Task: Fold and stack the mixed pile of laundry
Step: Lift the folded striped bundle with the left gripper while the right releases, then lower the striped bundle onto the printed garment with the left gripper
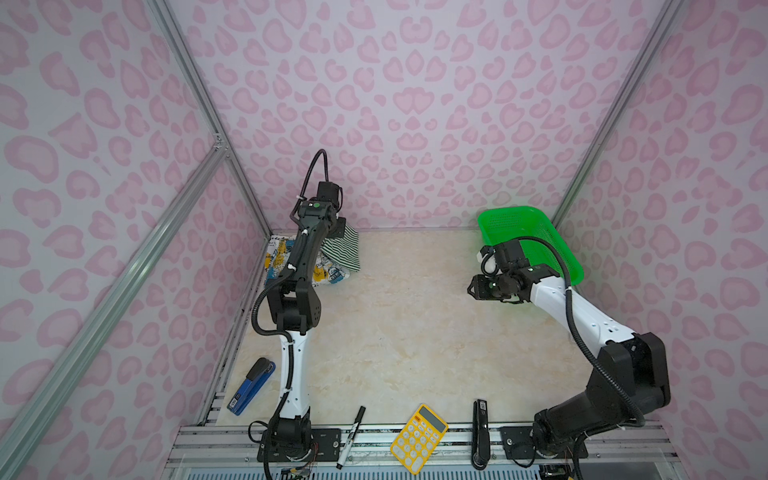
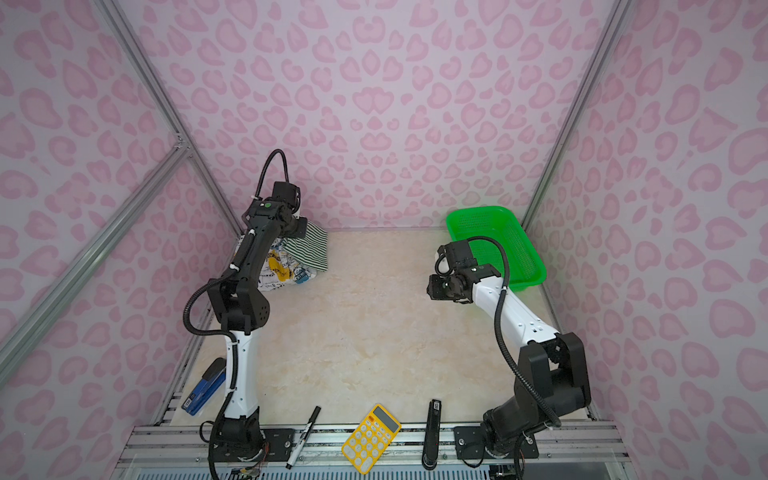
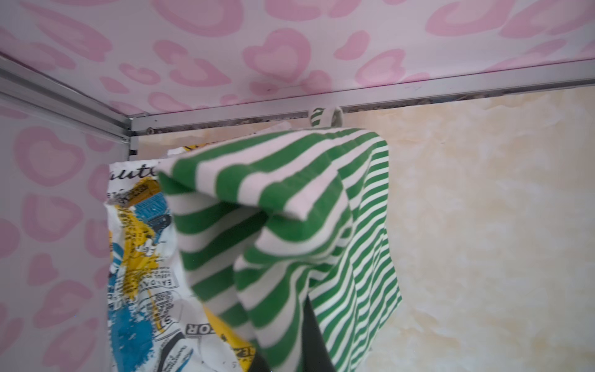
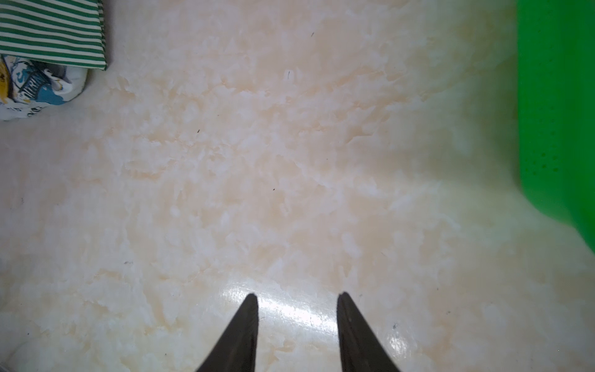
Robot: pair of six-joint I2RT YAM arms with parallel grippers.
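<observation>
Okay, back-left corner first: the printed garment (image 1: 277, 259), white with blue, yellow and black graphics, lies folded on the table (image 1: 407, 332) against the wall. Just right of it, the left gripper (image 1: 338, 228) is pressed together, pinching the striped garment (image 1: 345, 249). The left wrist view shows the green-and-white cloth hanging from the grip in loose folds. Its lower edge overlaps the printed one; can't tell if they touch. My read: it's being laid on top of the printed garment to stack it.

The mid-table is bare, likely the folding spot. Further right, the right gripper (image 4: 298, 296) hovers over bare table, jaws spread, nothing between them. Back right is the green basket (image 1: 536, 241), no clothes visible in it. Late stage: the printed garment is folded and the striped one is being stacked on it.
</observation>
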